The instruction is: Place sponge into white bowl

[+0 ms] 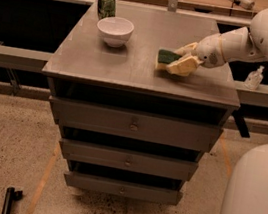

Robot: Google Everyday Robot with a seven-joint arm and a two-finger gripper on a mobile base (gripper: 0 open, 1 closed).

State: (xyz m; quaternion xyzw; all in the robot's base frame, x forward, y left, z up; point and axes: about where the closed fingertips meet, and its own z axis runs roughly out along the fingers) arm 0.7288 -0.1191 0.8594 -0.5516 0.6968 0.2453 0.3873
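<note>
Just above the flat grey worktop [125, 64], the rectangular sponge [164, 56], with a rough dark green top over pale yellow foam, is held right of centre. The gripper [175, 60] reaches in from the right, and its cream fingers [185, 66] clasp the sponge's right end. The smooth, round white bowl [115, 29] stands apart at the upper left, beside a green can [106, 4].

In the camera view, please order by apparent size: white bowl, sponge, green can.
Largest: white bowl.
Then sponge and green can, too alike to rank; the gripper, at the sponge, hides part of it.
</note>
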